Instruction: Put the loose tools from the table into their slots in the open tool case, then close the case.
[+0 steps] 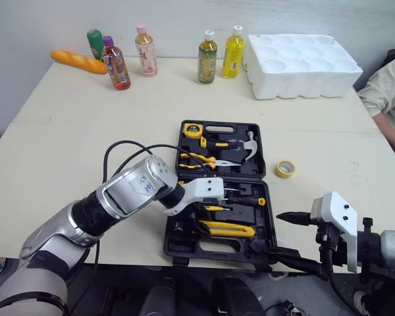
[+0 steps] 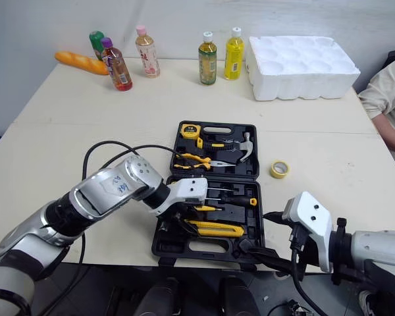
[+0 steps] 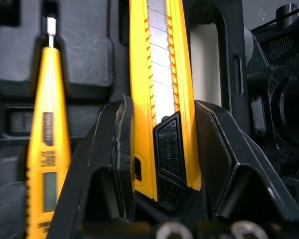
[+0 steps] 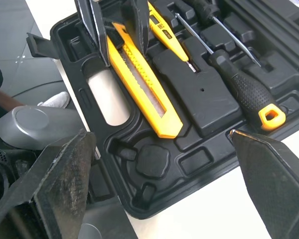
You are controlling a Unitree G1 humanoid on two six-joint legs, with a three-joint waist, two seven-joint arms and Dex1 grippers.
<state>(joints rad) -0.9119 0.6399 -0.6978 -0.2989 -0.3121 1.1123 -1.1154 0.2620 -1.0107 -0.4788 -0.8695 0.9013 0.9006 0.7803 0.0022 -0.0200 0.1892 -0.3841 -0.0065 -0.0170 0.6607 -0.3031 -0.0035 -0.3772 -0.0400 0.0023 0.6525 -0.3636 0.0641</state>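
My left gripper (image 3: 162, 112) is down in the near half of the open tool case (image 4: 204, 94). Its two black fingers press against either side of the yellow utility knife (image 4: 139, 84), clamped on it as far as I can see. The knife lies flat in its long slot along the case's near edge. The yellow tester pen (image 3: 45, 149) is just beside it, and a black-handled screwdriver (image 4: 246, 94) sits further in. The case sits at the near edge of the worktop (image 1: 85, 131), lid lying flat toward the far side, with the hammer (image 1: 249, 143) and tape measure (image 1: 193, 130) seated in the lid. My right gripper (image 1: 276, 234) hovers by the case's near right corner, fingers spread wide apart. A roll of yellow tape (image 1: 285, 168) lies loose on the worktop just right of the case.
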